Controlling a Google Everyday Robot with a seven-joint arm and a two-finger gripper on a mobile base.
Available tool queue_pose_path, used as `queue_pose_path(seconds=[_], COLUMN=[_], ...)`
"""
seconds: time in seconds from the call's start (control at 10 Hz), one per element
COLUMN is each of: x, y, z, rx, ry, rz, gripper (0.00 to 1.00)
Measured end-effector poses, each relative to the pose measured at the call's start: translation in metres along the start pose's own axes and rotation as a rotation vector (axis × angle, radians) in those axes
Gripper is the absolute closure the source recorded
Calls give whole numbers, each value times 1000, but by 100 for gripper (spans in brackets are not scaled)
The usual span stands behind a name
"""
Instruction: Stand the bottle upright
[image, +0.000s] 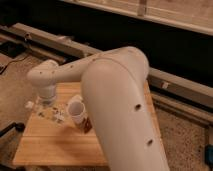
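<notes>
My gripper is held above the left part of the wooden table (55, 145), with a white part at its left. It is clear. It hangs from the white wrist, well above the table. The big white arm (120, 105) crosses the middle of the view and hides the right part of the table.
A white cup (76, 110) stands just right of my gripper, with a small dark brown object (86, 125) against its front. A grey rail (60, 45) and a dark wall run behind the table. Speckled floor lies around it.
</notes>
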Motion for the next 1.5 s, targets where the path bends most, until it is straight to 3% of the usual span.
queue_pose_path(seconds=[0.2,0.6,0.7,0.9,1.1,1.3,1.5], x=[10,69,76,76,69,58,60], y=[0,-32,-39,-39,-24,-1,4], z=[-17,-62,-65,-66,-67,-63,-56], rx=[9,27,20,11,9,-6,-19], ry=[-68,-205,-217,-229,-249,-289,-326], rz=[30,108,107,94,86,84,88], gripper=[100,100,100,100,100,100,100])
